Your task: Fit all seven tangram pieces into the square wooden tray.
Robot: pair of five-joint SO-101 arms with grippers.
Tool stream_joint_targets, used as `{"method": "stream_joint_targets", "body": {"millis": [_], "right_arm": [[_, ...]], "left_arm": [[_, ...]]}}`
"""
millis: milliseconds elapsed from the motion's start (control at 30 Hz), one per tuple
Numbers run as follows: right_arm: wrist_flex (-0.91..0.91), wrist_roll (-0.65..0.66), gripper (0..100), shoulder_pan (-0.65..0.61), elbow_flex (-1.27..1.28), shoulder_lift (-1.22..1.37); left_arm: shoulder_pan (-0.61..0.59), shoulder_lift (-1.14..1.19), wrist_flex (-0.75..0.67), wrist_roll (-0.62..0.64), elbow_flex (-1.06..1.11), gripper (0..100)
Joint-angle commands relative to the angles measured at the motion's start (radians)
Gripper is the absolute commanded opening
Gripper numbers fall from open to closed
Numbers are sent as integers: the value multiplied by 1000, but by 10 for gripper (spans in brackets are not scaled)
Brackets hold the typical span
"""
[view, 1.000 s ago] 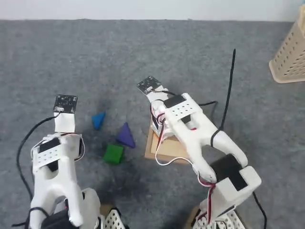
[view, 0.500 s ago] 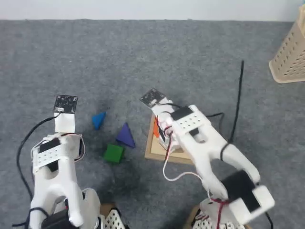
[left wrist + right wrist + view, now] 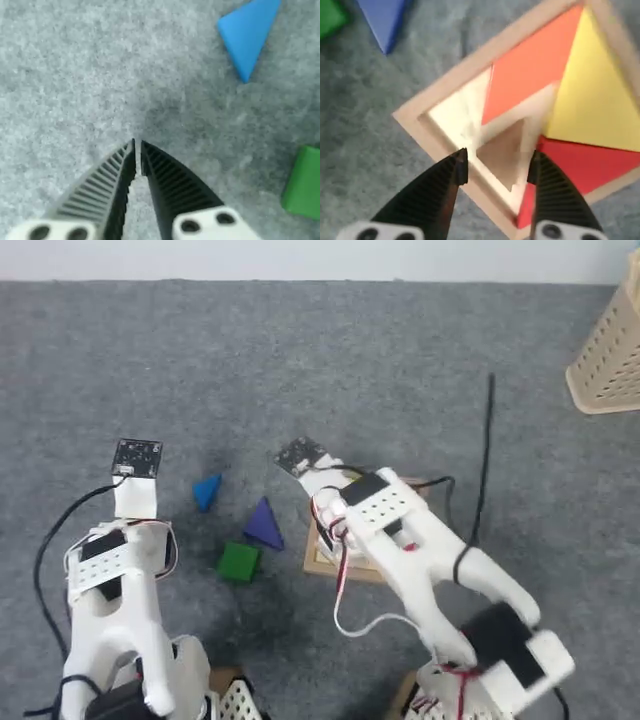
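— While the square wooden tray sits under the right arm, how many pieces does it hold?
— Four: orange piece, yellow piece, red piece, brown triangle. Three more lie loose at its nine o'clock: blue triangle, purple triangle, green block.
— Grippers?
— Right gripper gapes above the tray; left gripper is pinched closed, empty.
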Motion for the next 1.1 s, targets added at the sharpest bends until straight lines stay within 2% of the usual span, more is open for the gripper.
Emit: {"method": "stream_joint_targets", "body": {"millis": [0, 167, 367, 633, 700, 800, 1067], "right_arm": [[10, -15, 206, -8, -58, 51], [15, -17, 196, 18, -110, 125], [13, -17, 80, 27, -149, 159], [56, -6, 80, 25, -216, 67], [91, 40, 80, 22, -258, 38], [151, 250, 80, 24, -316, 25], [234, 1132, 80, 33, -350, 73]], "left_arm": [[-2, -35, -18, -12, -4, 16], [-3, -35, -18, -12, -4, 16], [-3, -35, -18, -12, -4, 16], [-3, -35, -18, -12, -4, 16], [-3, -35, -18, -12, -4, 16], [-3, -35, -18, -12, -4, 16], [-5, -35, -18, -12, -4, 16]]}}
